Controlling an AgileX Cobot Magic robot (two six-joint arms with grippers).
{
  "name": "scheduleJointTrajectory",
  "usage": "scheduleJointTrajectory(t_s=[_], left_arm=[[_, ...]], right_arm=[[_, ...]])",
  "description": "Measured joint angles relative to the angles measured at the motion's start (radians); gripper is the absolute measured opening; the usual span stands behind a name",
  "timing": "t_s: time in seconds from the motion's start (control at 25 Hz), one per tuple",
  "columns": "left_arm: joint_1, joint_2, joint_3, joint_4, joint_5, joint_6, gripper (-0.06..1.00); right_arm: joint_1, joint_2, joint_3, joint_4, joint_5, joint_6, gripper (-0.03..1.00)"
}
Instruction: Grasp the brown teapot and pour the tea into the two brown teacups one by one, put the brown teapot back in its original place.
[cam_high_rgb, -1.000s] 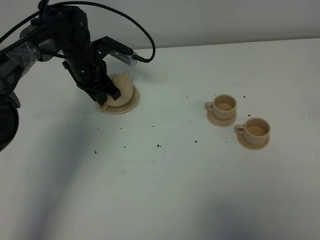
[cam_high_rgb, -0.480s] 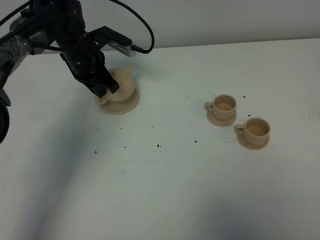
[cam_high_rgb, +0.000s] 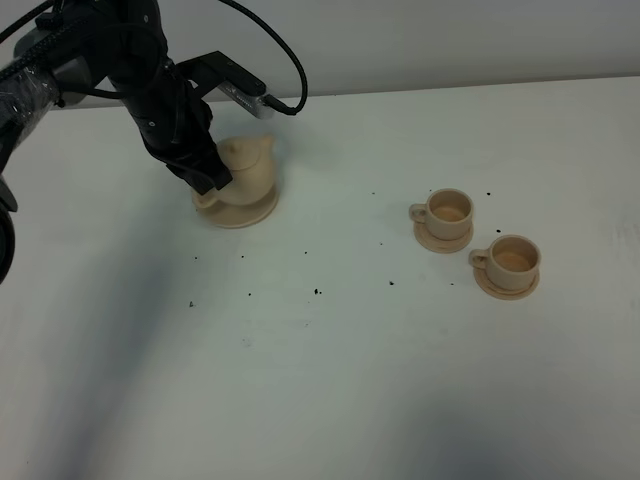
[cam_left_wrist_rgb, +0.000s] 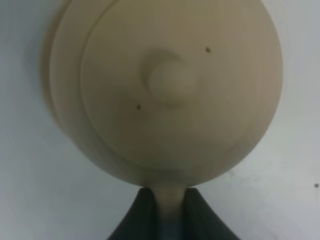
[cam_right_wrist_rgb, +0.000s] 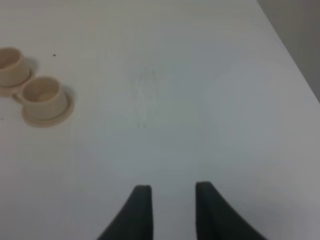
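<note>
The brown teapot (cam_high_rgb: 248, 170) is at the back left, over its wide flat saucer (cam_high_rgb: 250, 213). My left gripper (cam_high_rgb: 210, 185) is shut on the pot's loop handle on the pot's left side. In the left wrist view the lid and knob (cam_left_wrist_rgb: 175, 85) fill the frame, the handle sits between my fingertips (cam_left_wrist_rgb: 167, 220), and the saucer's rim (cam_left_wrist_rgb: 54, 90) shows at one side. The two brown teacups (cam_high_rgb: 448, 208) (cam_high_rgb: 515, 256) stand on small saucers at the right. They also show in the right wrist view (cam_right_wrist_rgb: 42, 92) (cam_right_wrist_rgb: 10, 65). My right gripper (cam_right_wrist_rgb: 170, 210) is open and empty over bare table.
Small dark specks (cam_high_rgb: 317, 292) lie scattered on the white table between the teapot and the cups. A black cable (cam_high_rgb: 285, 60) loops above the left arm. The table's far edge meets a pale wall at the back.
The left arm has drawn slightly up and back with the handle in its grip. The teapot now shows more fully and sits a little higher over its saucer. The cups have not moved.
</note>
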Motion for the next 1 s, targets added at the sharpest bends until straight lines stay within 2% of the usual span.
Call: scheduleJointTrajectory(t_s=[0.2,0.48,0.72,1.0], left_arm=[[-0.016,0.000,0.000,-0.087,-0.013,0.140,0.16],[-0.105,-0.011,0.000,-0.092,-0.088,0.257,0.16],[-0.179,-0.012,0.000,-0.090,-0.133,0.319,0.16],[-0.251,-0.012,0.000,-0.088,-0.178,0.332,0.16]], right_arm=[[0.000,0.000,0.000,0.000,0.000,0.000,0.24],[0.000,0.000,0.000,0.000,0.000,0.000,0.24],[0.000,0.000,0.000,0.000,0.000,-0.001,0.24],[0.000,0.000,0.000,0.000,0.000,-0.001,0.24]])
